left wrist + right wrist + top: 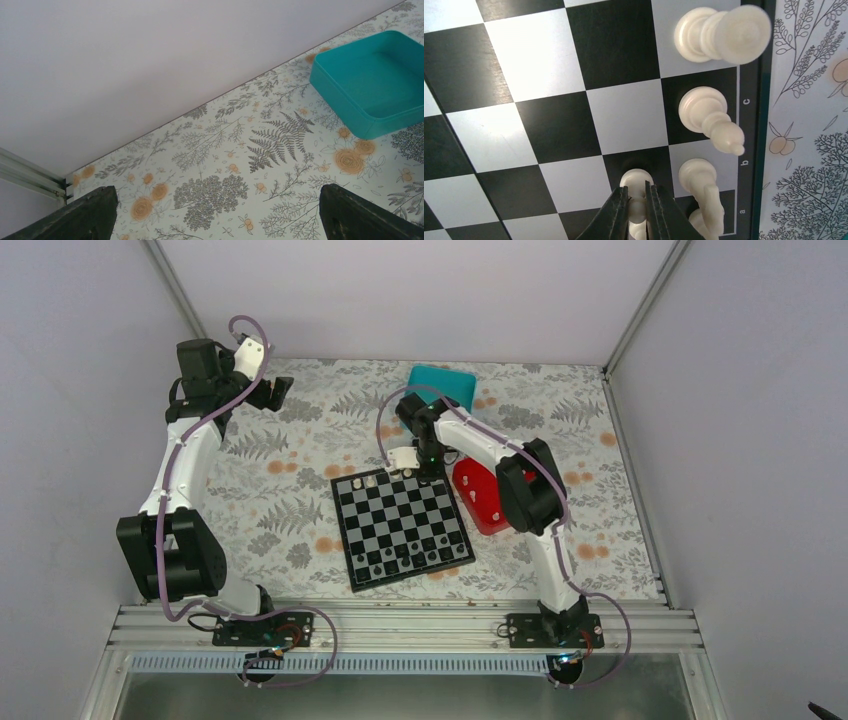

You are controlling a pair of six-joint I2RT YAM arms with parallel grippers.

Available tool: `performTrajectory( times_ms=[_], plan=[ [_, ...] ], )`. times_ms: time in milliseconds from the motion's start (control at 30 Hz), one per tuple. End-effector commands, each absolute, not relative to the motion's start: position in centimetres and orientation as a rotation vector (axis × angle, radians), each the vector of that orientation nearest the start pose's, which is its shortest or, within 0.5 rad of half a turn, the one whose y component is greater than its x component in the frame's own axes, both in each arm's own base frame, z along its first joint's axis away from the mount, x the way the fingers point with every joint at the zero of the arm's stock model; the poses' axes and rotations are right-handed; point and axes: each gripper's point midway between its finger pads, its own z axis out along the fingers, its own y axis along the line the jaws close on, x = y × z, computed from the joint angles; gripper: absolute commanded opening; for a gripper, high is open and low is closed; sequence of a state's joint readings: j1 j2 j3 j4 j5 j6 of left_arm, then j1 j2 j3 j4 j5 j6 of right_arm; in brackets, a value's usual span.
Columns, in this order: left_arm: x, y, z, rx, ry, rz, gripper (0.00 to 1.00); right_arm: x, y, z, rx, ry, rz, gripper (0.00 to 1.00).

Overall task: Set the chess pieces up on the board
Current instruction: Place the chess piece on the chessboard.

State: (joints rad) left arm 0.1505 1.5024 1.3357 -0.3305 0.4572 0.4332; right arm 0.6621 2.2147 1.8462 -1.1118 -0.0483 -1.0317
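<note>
Right gripper (638, 192) down over the far-right corner of the board (549, 55); left gripper (216, 189) parked well off that corner near the back wall, fingers spread wide, nothing between them

Key relation: white pawn (636, 179) sits directly between the right fingers, standing on the black square one row in from the board's lettered edge, level with letter b; its long axis is upright, base on the square, head showing just past the fingertips (621, 200)

Jaws: at a narrow gap, pads against both sides of the pawn; I cannot say how firm any hold on the pawn is

Back-row white pieces (706, 112) stand along the lettered edge, just beside the pawn; the nearest one almost touches the right-hand finger

More white pieces lie in the red tray (480, 502) off the board's right side; dark pieces (400, 558) fill the near rows

Judgement: placing step; next is to be fully clear of the pawn and rise straight up, since any sideways drift risks tipping the neighbour; right arm nearer the tray
</note>
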Motion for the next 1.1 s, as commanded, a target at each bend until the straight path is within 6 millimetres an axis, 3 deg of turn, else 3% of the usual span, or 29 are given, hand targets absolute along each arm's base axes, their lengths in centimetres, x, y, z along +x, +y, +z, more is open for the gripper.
performTrajectory(
  times_ms=[0, 200, 467, 600, 733, 800, 900, 1067],
  plan=[
    [46.2, -0.7, 29.1, 0.564, 1.918, -0.114, 1.00, 34.9, 29.4, 4.5, -2.310, 1.976, 0.077, 0.11],
    [46.3, -0.7, 28.9, 0.565, 1.922, -0.117, 1.00, 35.1, 29.5, 5.0, -2.299, 1.968, 0.070, 0.16],
    [46.2, -0.8, 29.0, 0.573, 1.921, -0.121, 1.00, 35.1, 29.4, 7.2, -2.254, 1.978, 0.081, 0.26],
    [46.1, -0.7, 29.1, 0.572, 1.921, -0.115, 1.00, 35.2, 28.8, 9.5, -2.203, 1.985, 0.064, 0.27],
    [46.0, -0.7, 29.6, 0.571, 1.913, -0.105, 1.00, 34.2, 27.6, 13.4, -2.144, 1.979, 0.098, 0.28],
    [45.9, -0.6, 29.7, 0.570, 1.911, -0.098, 1.00, 33.9, 26.1, 15.6, -2.090, 1.985, 0.091, 0.29],
    [45.9, -0.6, 29.9, 0.570, 1.909, -0.098, 1.00, 34.3, 22.2, 17.2, -1.988, 2.045, 0.048, 0.32],
    [45.8, -0.6, 29.8, 0.565, 1.908, -0.097, 1.00, 35.9, 13.9, 15.6, -1.818, 2.246, -0.034, 0.35]
  ],
)
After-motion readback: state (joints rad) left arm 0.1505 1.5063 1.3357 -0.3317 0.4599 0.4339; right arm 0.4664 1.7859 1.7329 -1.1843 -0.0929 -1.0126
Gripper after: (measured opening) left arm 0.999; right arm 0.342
